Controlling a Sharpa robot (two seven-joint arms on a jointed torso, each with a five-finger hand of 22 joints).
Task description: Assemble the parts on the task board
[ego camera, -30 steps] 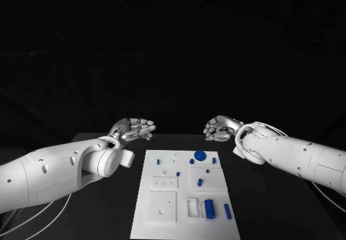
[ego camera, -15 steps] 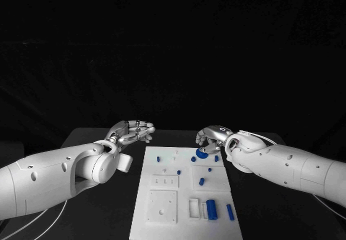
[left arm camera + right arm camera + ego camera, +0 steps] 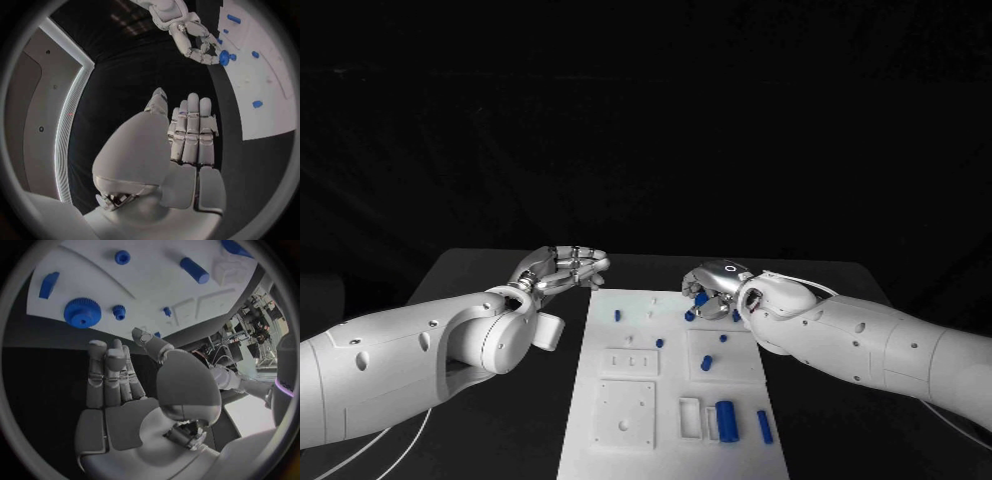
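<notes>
Head view first: right hand [image 3: 714, 284] hangs over the far end of the task board [image 3: 629, 420], fingers curled downward around a blue gear [image 3: 702, 298], part of which shows just beneath them; whether they actually touch it cannot be told from here. A small blue peg [image 3: 617, 315] stands on the board well to the side of those fingers, toward the left hand [image 3: 565, 267], which hovers off the board's far left corner with fingers loosely bent and nothing between them. A large blue cylinder [image 3: 727, 417] and a slim blue bar [image 3: 764, 426] lie at the board's near end, well apart from both hands.

Left wrist view: the left hand's fingers [image 3: 194, 131] lie straight and side by side, grasping nothing. Beyond their tips the right hand [image 3: 190, 37] reaches down to the board [image 3: 275, 107], its fingertips around the gear [image 3: 224, 57].

Right wrist view: the right hand's fingers [image 3: 106, 372] are curled and together, thumb apart, grasping nothing. The gear [image 3: 82, 313] lies on the board [image 3: 153, 282] just beyond the fingertips, a small blue stud [image 3: 119, 311] beside it.
</notes>
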